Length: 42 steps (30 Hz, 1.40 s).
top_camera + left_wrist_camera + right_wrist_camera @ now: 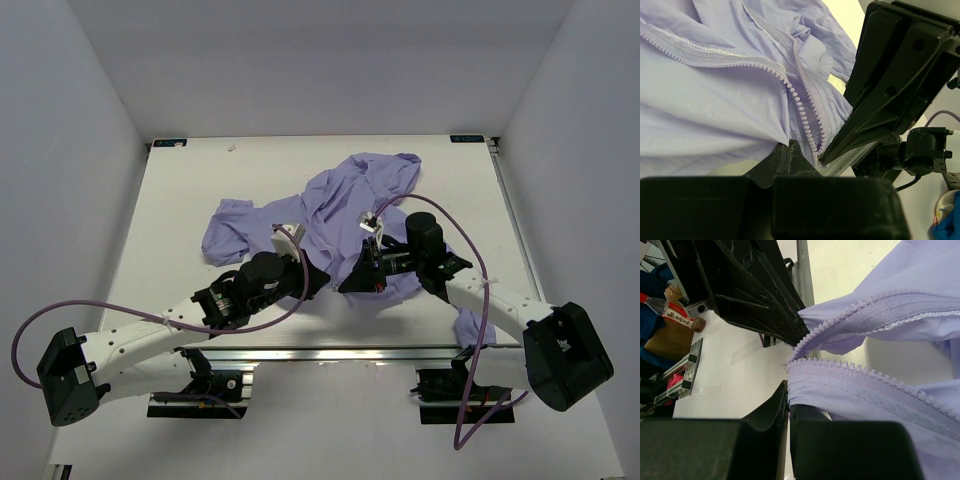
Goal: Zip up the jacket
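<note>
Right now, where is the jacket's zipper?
In the top view, the zipper sits at the jacket's near edge, between the left gripper and right gripper tips, its two tooth rows unjoined.

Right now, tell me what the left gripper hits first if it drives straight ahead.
The left gripper pinches the jacket; its zipper teeth lie straight ahead. The right gripper sits close beside that line; depth is unclear.

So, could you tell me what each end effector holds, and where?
The jacket: left end effector and right end effector each pinch its fabric by a zipper row's end.
</note>
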Each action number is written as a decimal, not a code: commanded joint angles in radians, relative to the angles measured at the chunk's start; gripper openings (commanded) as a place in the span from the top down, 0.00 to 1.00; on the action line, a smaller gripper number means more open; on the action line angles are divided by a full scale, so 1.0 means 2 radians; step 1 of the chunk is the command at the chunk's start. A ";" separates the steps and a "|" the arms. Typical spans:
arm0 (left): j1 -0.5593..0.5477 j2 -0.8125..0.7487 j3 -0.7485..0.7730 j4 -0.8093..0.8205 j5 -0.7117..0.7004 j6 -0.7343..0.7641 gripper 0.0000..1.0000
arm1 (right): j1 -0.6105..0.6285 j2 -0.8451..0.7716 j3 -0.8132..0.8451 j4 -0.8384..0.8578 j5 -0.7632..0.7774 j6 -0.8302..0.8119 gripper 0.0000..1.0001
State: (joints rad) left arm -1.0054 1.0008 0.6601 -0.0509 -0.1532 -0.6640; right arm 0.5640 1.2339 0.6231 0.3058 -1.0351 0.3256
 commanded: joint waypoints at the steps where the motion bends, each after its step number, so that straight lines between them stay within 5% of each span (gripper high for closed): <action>1: -0.003 -0.010 -0.002 0.009 -0.005 -0.004 1.00 | 0.001 -0.003 0.014 0.007 -0.016 -0.004 1.00; 42: -0.003 0.023 0.017 0.012 -0.025 -0.018 1.00 | 0.005 -0.028 0.007 -0.016 0.096 0.037 1.00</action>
State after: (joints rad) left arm -1.0054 1.0531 0.6682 -0.0578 -0.2100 -0.7067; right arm 0.5655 1.2156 0.6266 0.2352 -0.8913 0.3843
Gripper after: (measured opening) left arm 0.014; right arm 0.023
